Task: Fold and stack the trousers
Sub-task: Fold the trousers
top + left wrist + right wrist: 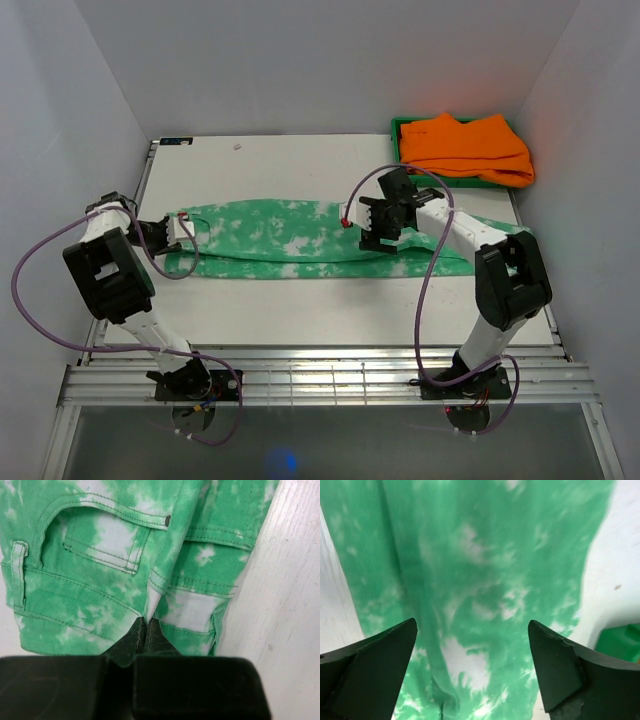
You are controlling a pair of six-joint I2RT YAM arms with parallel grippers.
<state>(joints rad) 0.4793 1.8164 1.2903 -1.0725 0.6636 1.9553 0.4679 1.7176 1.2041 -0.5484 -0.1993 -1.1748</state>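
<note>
The trousers point(300, 240), green with white blotches, lie stretched left to right across the table, legs folded one over the other. My left gripper point(185, 232) is at the waist end, shut on the waistband edge; the left wrist view shows its fingertips point(146, 626) pinched on the cloth by the pocket point(107, 542). My right gripper point(378, 235) is open above the leg part, right of the middle. In the right wrist view its fingers point(380, 655) stand wide apart over the green cloth point(480, 580), holding nothing.
A green tray point(402, 130) at the back right holds folded orange garments point(468, 148). White walls enclose the table point(300, 300) on three sides. The trouser cuffs end near the right arm point(500, 270).
</note>
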